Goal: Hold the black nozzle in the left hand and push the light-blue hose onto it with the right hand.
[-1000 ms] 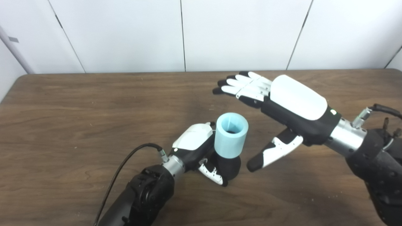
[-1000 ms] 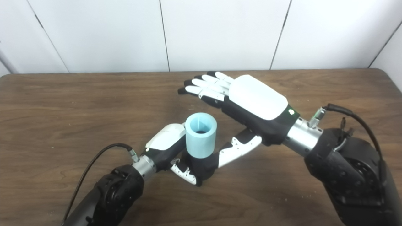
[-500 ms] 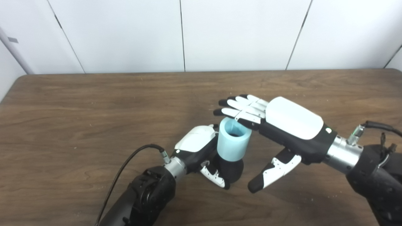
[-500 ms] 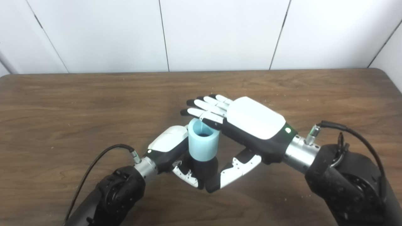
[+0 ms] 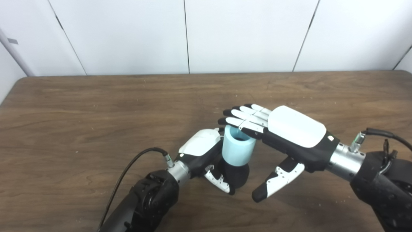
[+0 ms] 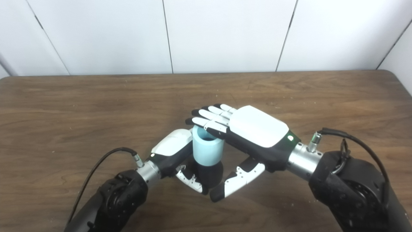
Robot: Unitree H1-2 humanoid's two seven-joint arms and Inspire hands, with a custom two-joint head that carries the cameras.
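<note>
Left hand [image 5: 206,151], glossy white shell, fingers wrapped round matte black nozzle [image 5: 236,174] standing on wood-grain table [image 5: 80,112]. Smooth light-blue hose [image 5: 237,149], short open cylinder, seated upright atop nozzle. Right hand [image 5: 286,135] flat, fingers [image 5: 244,117] straight and spread, lying across hose rim, thumb hanging free.

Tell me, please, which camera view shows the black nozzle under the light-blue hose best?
The left eye view: the black nozzle shows as a clear dark bulge below the light-blue hose, beside the left robot hand. In the right eye view, the right robot hand puts its thumb close against the nozzle, crowding its outline.
</note>
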